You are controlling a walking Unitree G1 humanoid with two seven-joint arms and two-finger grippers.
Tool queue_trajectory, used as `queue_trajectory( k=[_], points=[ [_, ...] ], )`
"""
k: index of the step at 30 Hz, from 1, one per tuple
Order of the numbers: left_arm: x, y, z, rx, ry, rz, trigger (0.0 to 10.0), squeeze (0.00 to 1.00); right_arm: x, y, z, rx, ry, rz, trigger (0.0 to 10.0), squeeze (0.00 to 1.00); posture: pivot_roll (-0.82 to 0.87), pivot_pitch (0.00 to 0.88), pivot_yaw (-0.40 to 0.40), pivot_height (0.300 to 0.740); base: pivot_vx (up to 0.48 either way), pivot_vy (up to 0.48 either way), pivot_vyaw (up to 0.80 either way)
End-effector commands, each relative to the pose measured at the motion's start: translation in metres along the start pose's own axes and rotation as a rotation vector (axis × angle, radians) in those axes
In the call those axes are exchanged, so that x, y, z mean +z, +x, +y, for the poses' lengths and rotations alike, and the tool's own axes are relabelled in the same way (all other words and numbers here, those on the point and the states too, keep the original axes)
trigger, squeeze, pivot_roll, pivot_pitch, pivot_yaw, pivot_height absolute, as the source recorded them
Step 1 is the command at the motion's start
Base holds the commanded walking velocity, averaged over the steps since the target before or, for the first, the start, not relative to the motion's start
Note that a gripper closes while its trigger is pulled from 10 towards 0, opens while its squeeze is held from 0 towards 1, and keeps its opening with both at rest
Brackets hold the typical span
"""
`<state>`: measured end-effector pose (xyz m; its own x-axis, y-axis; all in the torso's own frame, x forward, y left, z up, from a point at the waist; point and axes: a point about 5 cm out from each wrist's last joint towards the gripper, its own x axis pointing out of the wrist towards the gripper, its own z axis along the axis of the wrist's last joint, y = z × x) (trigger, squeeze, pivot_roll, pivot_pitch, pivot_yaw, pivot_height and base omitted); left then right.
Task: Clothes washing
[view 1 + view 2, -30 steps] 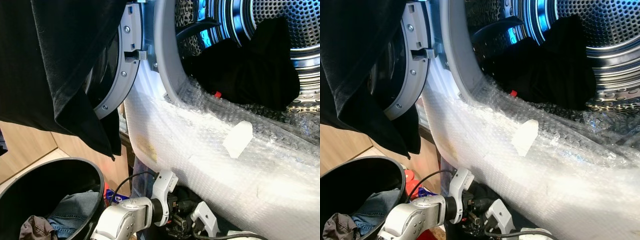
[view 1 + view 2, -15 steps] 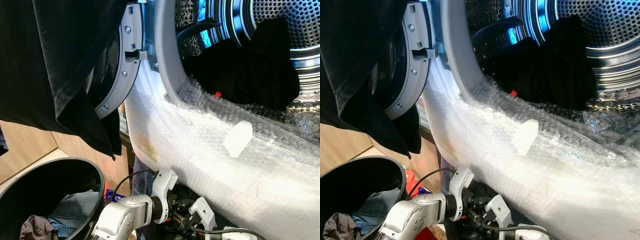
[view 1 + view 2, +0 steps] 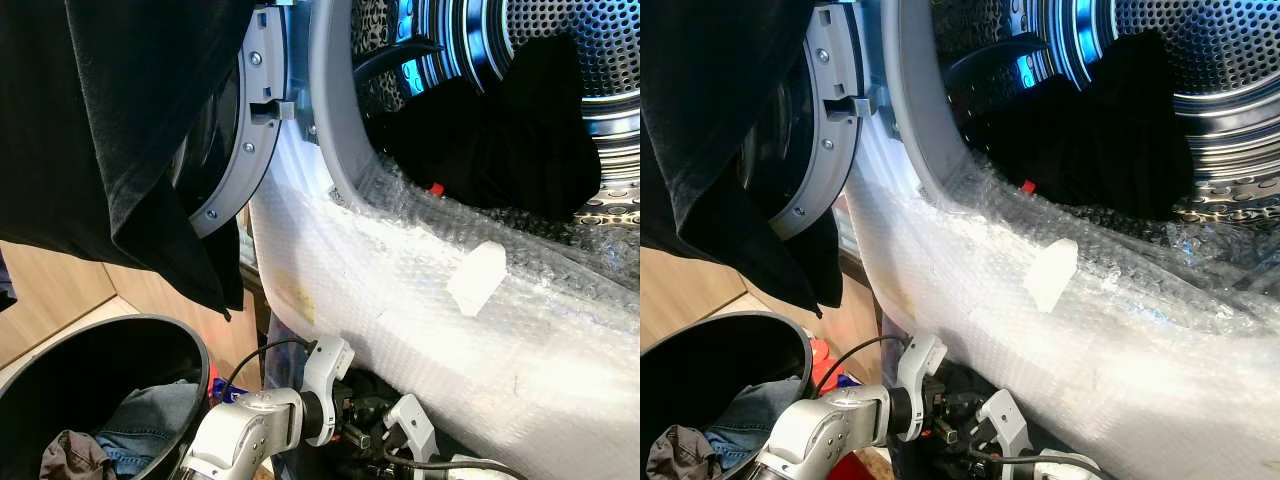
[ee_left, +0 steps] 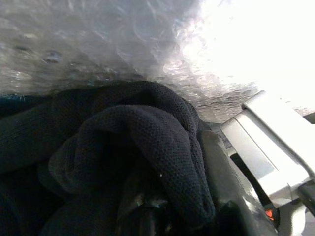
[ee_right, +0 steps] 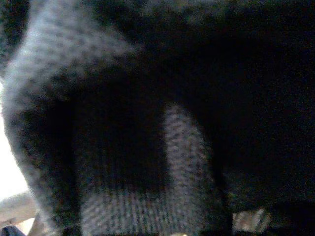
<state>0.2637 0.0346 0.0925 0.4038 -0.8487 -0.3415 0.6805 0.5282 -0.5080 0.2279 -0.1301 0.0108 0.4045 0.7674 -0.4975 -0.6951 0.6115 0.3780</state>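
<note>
The washing machine's drum [image 3: 600, 60] stands open with black clothes [image 3: 510, 140] heaped inside. Another black garment [image 3: 110, 130] hangs over the open door [image 3: 255, 120]. Both silver arms reach low under the machine's front. My left wrist [image 3: 325, 370] and right wrist [image 3: 410, 428] sit close together there. In the left wrist view a dark knit garment [image 4: 147, 142] is bunched over my left gripper [image 4: 179, 216], whose black fingers [image 4: 221, 187] close around the cloth. The right wrist view has the same dark knit [image 5: 182, 147] pressed against the camera, hiding the right gripper.
Bubble wrap [image 3: 420, 300] covers the machine's front below the opening, with a white tape piece [image 3: 477, 277] on it. A black basket [image 3: 190, 345] at lower left holds jeans [image 3: 140, 420] and a brown cloth [image 3: 70, 460]. Wooden floor [image 3: 50, 290] lies to the left.
Both wrists have shifted only slightly under the bubble wrap; the right wrist drifted left, then back. The clothes in the drum and the basket have not moved.
</note>
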Motion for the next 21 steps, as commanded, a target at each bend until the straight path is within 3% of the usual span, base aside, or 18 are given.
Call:
queue_trajectory(
  k=[1,11,13,15,16,18,19,20,21],
  points=[
    [0.011,-0.001,-0.009,-0.036,0.04,-0.031,0.0,0.0,0.002,-0.008,-0.01,-0.062,-0.01,-0.024,0.0,0.0,-0.02,0.006,-0.04,0.74,0.0,0.0,0.0],
    [0.003,-0.006,-0.024,-0.093,0.086,-0.008,0.0,0.0,0.002,-0.006,-0.009,-0.06,-0.008,-0.057,0.0,0.0,-0.01,0.001,-0.026,0.74,0.0,0.0,0.0],
    [0.002,-0.007,-0.027,-0.104,0.106,0.002,0.5,0.0,0.003,-0.005,-0.007,-0.052,-0.011,-0.062,0.0,0.0,-0.01,0.0,-0.024,0.74,0.0,0.0,0.0],
    [0.0,-0.009,-0.032,-0.124,0.156,0.025,8.5,0.0,0.002,-0.003,-0.005,-0.036,-0.014,-0.065,0.0,0.0,-0.01,0.0,-0.021,0.74,0.0,0.0,0.0],
    [-0.002,-0.01,-0.035,-0.14,0.191,0.044,10.0,0.0,0.002,-0.003,-0.004,-0.027,-0.014,-0.067,0.0,0.0,-0.01,0.0,-0.021,0.74,0.0,0.0,0.0],
    [-0.003,-0.012,-0.038,-0.157,0.232,0.051,10.0,0.0,0.002,-0.002,-0.003,-0.021,-0.018,-0.069,0.0,0.0,0.0,0.0,-0.016,0.74,0.0,0.0,0.0],
    [-0.005,-0.014,-0.039,-0.163,0.271,0.073,10.0,1.0,0.001,-0.002,-0.002,-0.017,-0.018,-0.068,0.0,0.0,0.0,0.0,-0.014,0.74,0.0,0.0,0.0],
    [-0.008,-0.018,-0.039,-0.161,0.351,0.118,10.0,1.0,-0.001,-0.002,-0.002,-0.013,-0.019,-0.064,0.0,0.0,0.0,0.0,-0.014,0.74,0.0,0.0,0.0],
    [-0.008,-0.018,-0.039,-0.161,0.351,0.118,10.0,1.0,-0.001,-0.002,-0.002,-0.013,-0.019,-0.064,0.0,0.0,0.0,0.0,-0.014,0.74,0.0,0.0,0.0]
  ],
)
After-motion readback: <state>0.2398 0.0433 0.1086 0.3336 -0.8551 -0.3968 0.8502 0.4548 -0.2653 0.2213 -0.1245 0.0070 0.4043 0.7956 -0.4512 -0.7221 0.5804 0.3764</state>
